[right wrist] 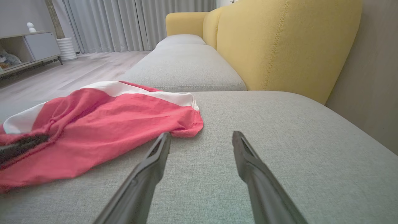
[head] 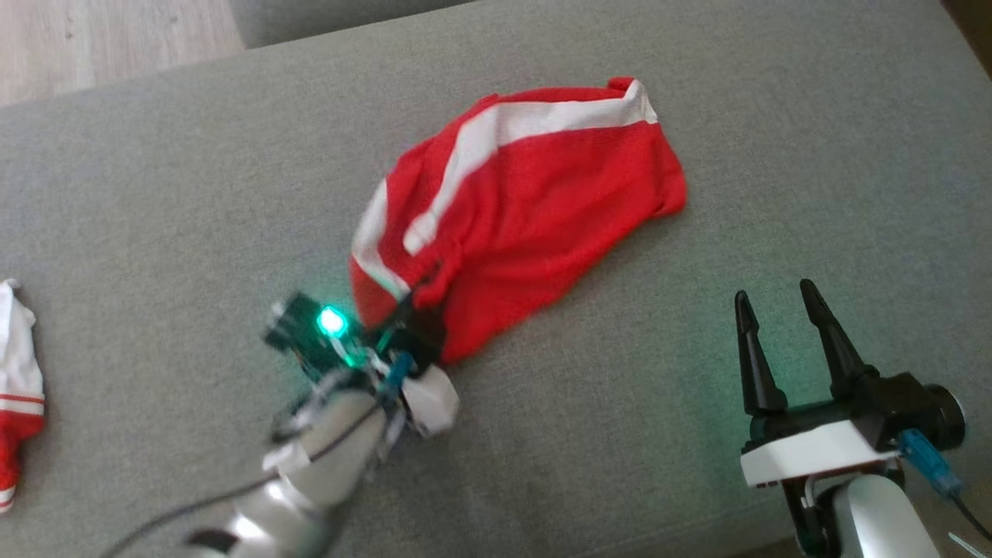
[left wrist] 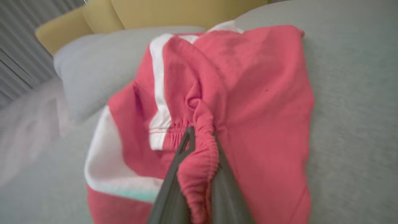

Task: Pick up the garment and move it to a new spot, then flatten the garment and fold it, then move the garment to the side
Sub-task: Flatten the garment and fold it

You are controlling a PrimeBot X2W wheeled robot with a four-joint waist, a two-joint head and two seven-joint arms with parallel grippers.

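Waistband elastic of the red garment (head: 527,209) sits pinched between the fingers of my left gripper (head: 418,306). They are closed narrow on one gathered fold of it. The garment lies crumpled in the middle of the grey sofa seat (head: 155,194), with its white stripes on the upper side. My right gripper (head: 775,293) hovers wide and holds nothing, near the cloth but apart from it.

I judge that the step in hand is the pick-up. My hold takes only a small bunch of elastic, so I should rise slowly and straight up, and watch that the fold does not slide out. The whole cloth should hang free before I carry it sideways; otherwise it drags on the seat and twists more. For the new spot I would choose bare seat, well apart from the other red and white cloth (head: 15,387) at the left edge. Lowering the hanging end first should let the fabric spread, which makes flattening easier.
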